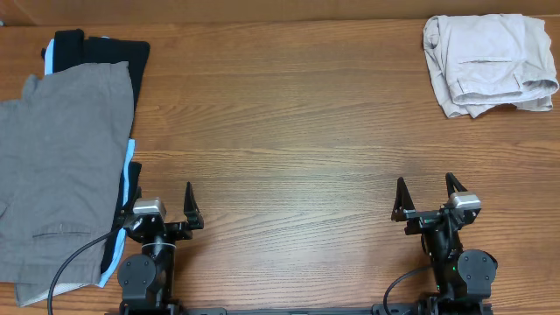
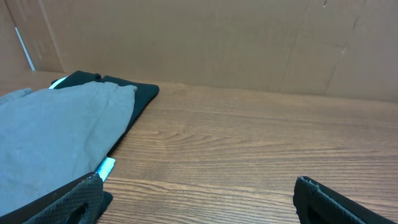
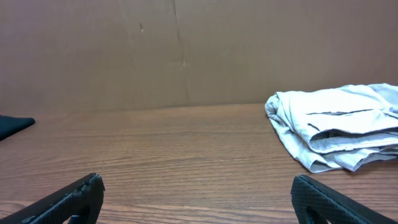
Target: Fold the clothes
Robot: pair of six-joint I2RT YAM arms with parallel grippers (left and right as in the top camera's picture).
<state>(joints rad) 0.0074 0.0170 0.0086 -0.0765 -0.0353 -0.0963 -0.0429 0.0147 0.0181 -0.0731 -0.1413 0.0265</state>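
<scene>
— Where do your tools sit?
— My left gripper (image 1: 164,197) and my right gripper (image 1: 425,186) are both at the near edge of the table (image 1: 289,131). Their jaws are spread wide and hold nothing.
— And the clothes?
— The grey shorts (image 1: 61,166) lie spread along the left edge, just beside my left gripper. They rest on a black garment (image 1: 105,48) (its light-blue stripe peeks out underneath).
— Anything else?
— Folded beige shorts (image 1: 490,61) in the far right corner, well apart from both.
</scene>
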